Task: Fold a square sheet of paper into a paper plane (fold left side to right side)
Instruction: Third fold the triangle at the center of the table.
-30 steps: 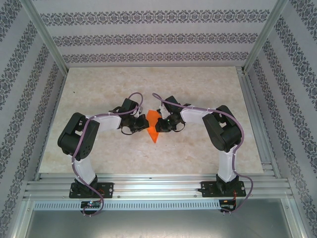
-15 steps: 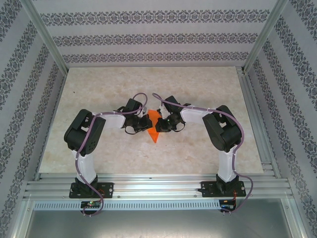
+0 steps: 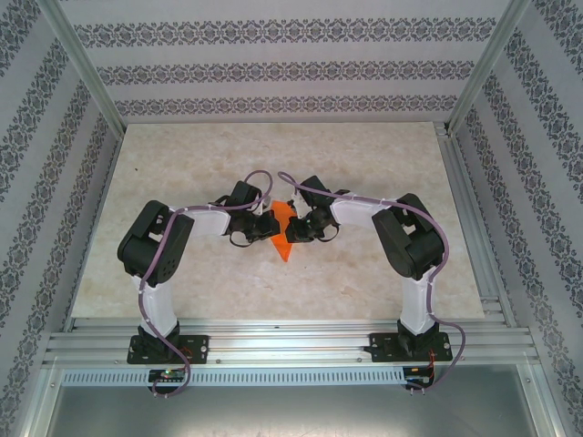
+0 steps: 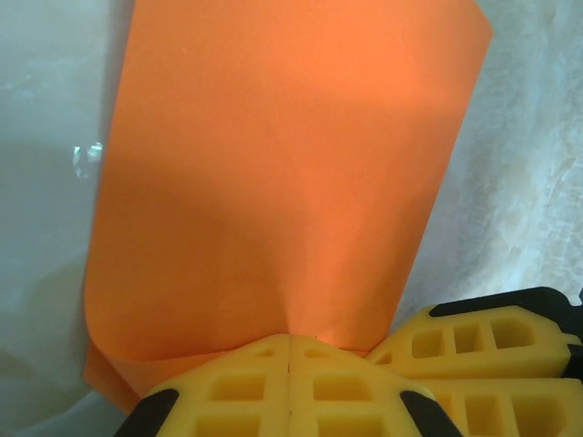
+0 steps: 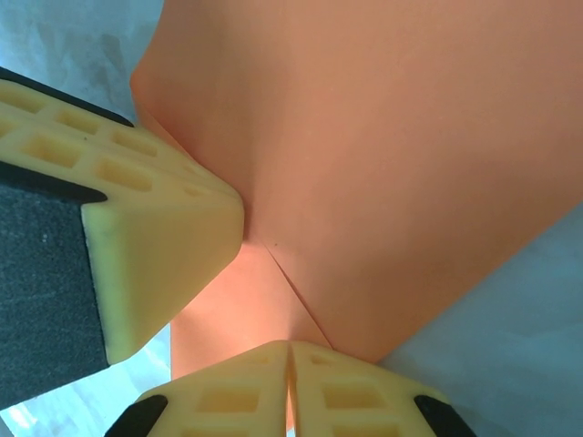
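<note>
Well, the left gripper (image 4: 290, 344) was pinched tight and the right gripper (image 5: 290, 351) slightly open at the orange paper (image 4: 273, 182); lining up its edges before creasing looked wise.

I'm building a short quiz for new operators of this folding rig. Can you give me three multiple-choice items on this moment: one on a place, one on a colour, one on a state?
1. Where on the table is the orange paper?
A) at its left edge
B) in the middle, between the left gripper and the right gripper
C) against the far wall

2. What colour are the left gripper's fingers?
A) blue
B) white
C) yellow

3. How do the left gripper's jaws stand?
A) shut on the orange paper
B) wide open above it
C) shut, far from it

Answers:
1 B, the top view shows it between both grippers.
2 C, the left wrist view shows yellow fingers.
3 A, the paper puckers where the closed fingers meet.
</note>
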You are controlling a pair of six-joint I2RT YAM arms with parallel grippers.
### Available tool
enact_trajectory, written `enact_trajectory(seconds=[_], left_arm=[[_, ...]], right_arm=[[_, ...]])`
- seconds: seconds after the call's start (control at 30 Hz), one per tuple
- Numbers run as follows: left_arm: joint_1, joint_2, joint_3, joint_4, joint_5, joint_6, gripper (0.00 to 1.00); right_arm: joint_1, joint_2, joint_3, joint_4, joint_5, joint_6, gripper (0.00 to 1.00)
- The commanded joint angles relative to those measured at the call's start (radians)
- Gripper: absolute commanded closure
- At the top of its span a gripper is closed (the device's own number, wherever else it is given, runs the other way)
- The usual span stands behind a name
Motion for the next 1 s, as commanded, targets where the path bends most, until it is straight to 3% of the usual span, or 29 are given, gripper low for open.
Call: enact_trajectory(seconds=[0.0, 0.57, 0.77, 0.97], left_arm=[[0.074, -0.002, -0.004, -0.060, -0.182, 0.059, 0.96], [0.212, -0.095, 0.016, -0.083, -0.163, 0.149, 0.90], [0.209, -0.199, -0.001, -0.030, -0.025, 0.158, 0.87], [0.100, -0.152, 0.030, 0.041, 0.105, 0.130, 0.88]], right_arm=[[-0.003, 0.040, -0.018, -0.106, 0.117, -0.031, 0.90], [-0.015, 0.048, 0.011, -0.109, 0.077, -0.069, 0.89], [-0.037, 0.086, 0.123, -0.200, 0.048, -0.182, 0.89], [-0.061, 0.091, 0.150, -0.197, 0.029, -0.210, 0.89]])
